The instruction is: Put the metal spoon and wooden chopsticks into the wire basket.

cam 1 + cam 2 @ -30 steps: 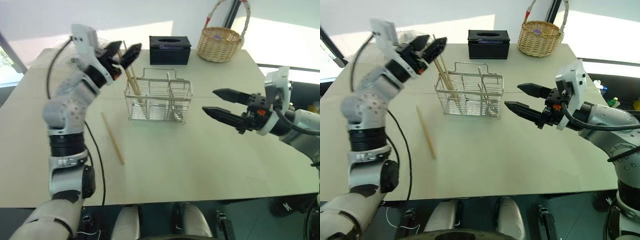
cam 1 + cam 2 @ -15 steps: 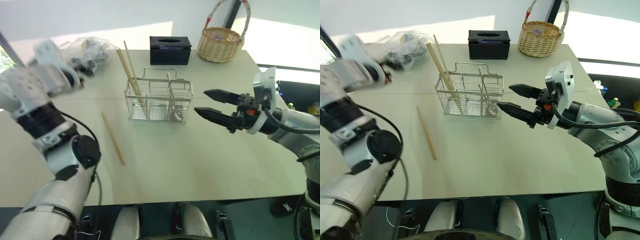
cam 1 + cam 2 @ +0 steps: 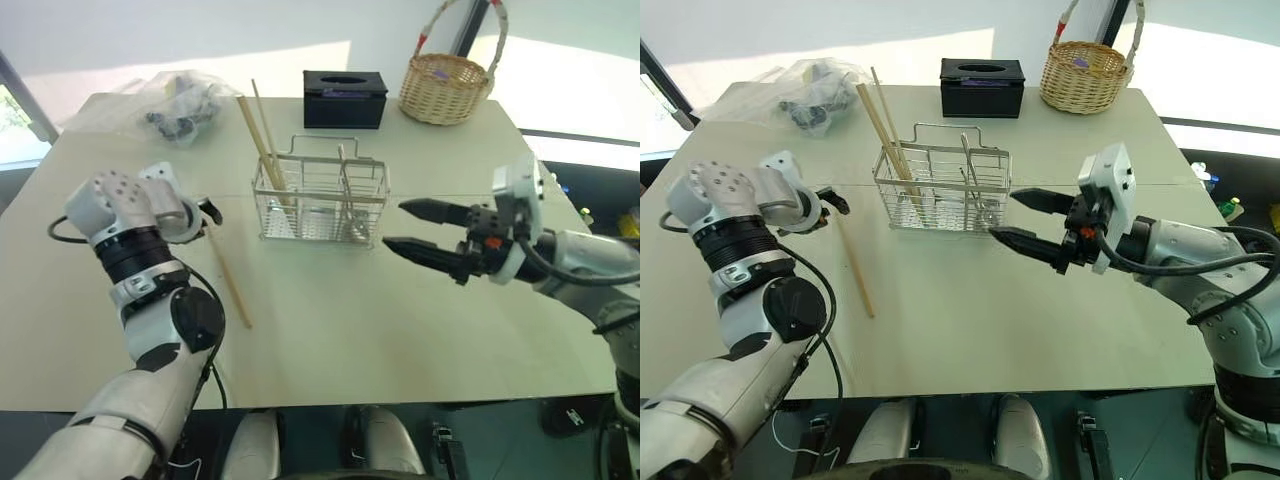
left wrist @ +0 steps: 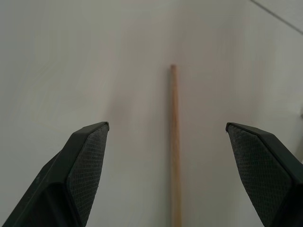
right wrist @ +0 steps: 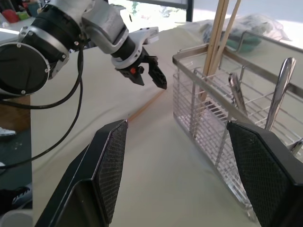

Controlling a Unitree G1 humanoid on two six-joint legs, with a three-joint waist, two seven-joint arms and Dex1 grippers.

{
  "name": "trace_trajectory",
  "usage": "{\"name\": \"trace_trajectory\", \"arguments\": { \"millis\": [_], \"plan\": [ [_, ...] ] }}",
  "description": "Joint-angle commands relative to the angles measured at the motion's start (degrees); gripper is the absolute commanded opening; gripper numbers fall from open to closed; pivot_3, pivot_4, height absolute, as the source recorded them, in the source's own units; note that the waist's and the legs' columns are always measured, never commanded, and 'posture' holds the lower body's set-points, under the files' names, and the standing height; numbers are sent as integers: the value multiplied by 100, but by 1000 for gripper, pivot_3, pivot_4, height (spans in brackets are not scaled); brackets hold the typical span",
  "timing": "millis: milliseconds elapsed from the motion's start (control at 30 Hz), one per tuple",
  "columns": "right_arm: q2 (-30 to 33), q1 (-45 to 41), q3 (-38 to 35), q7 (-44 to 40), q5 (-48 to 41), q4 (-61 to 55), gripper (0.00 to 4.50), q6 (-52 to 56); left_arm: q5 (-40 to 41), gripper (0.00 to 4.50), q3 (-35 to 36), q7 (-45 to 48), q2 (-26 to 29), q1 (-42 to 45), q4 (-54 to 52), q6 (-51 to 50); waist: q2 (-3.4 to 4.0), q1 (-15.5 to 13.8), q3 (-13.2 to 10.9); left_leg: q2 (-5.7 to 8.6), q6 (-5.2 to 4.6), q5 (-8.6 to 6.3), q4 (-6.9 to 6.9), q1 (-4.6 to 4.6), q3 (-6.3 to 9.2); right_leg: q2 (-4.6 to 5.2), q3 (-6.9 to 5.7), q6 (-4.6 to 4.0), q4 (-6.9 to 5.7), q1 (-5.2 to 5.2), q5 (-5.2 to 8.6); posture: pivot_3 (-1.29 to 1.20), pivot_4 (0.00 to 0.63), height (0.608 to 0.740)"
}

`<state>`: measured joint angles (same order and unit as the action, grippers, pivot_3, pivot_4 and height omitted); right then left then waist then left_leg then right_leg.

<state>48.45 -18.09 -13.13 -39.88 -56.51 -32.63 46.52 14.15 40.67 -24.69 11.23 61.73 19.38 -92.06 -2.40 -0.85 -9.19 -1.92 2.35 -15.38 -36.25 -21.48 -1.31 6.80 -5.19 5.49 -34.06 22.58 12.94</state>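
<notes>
Silver rectangular wire-grid basket at centre of pale table; three long light-tan wooden chopsticks stand tilted in its left compartment, shiny metal spoon upright further right. Fourth wooden chopstick flat on table, left of basket (apart from it). Left gripper spread wide, empty, poised over chopstick's far end. Right gripper spread, empty, level, tips just beside basket's right end
</notes>
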Motion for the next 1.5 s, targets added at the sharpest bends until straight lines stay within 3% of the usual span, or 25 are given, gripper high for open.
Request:
{"name": "trace_trajectory", "arguments": {
  "millis": [33,367,467,667,700,967,1133,1333,1500],
  "plan": [
    [136,83,-331,-54,-168,-264,3481,-23,-117,4183,-337,211,65,46,205,-44,0,6,0,0,0,0,0,0,0,0,0,0,0,1,0,0,150,712],
    [374,661,-485,-411,-124,-550,3481,-117,-539,4183,-285,464,160,136,716,94,12,14,9,-1,1,-1,1,7,-2,1,0,0,2,-3,1,0,150,712],
    [347,597,-454,-360,-118,-524,3481,-127,-618,3366,-222,483,213,173,969,293,23,4,15,-1,1,-1,1,9,-1,1,0,0,2,-3,1,0,150,712],
    [318,683,-434,-369,-130,-594,3481,-192,-756,358,-12,418,293,262,1181,444,29,-41,18,-1,1,-1,0,8,1,2,0,0,2,-5,1,0,150,712],
    [317,707,-430,-383,-123,-597,3481,-207,-775,56,1,426,302,272,1186,437,29,-59,18,0,1,-1,-1,8,0,2,0,0,2,-6,1,0,150,712],
    [304,517,-258,-500,49,-418,3481,-326,-872,56,402,324,449,320,1067,545,29,-120,18,-1,1,-1,1,8,-2,2,0,0,2,0,1,0,150,712],
    [324,358,-191,-623,147,-282,3481,-398,-817,56,415,445,880,306,942,1063,22,-104,11,-2,1,-1,3,3,-4,1,0,0,2,7,1,0,150,712],
    [254,19,-121,-586,360,4,3481,-506,-680,56,-328,1354,1713,118,784,2573,18,-137,10,-2,3,-1,6,-3,-8,1,0,-2,2,13,-1,0,150,712],
    [108,-165,-116,-451,515,182,3481,-576,-494,56,-426,1951,2149,1,690,4137,17,-145,10,-1,3,-1,5,-3,-10,4,0,-3,7,8,-1,0,150,712]
  ]
}}
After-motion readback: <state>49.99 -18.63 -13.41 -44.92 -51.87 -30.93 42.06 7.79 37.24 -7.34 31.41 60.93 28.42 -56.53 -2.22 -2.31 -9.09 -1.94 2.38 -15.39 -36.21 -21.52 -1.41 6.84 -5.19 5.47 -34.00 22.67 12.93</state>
